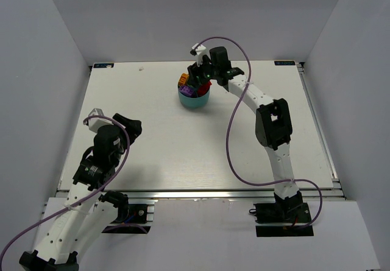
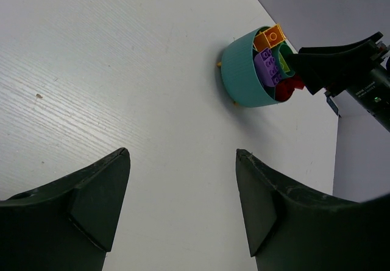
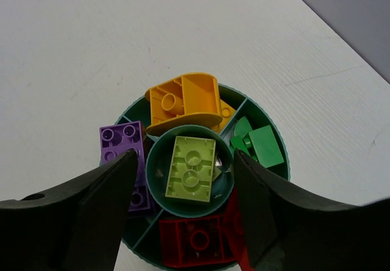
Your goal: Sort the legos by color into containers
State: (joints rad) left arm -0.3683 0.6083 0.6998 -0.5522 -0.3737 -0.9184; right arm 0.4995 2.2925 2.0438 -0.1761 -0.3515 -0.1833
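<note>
Left fingers (image 2: pixel 91 213), right fingers (image 3: pixel 91 213) apart, empty

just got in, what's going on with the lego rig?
The right gripper hangs open over the teal bowl, directly above the lime brick lying in the central cup. The orange brick, purple brick, red brick and green brick sit in separate wedges. The left gripper is open over the table, holding nothing.
</note>
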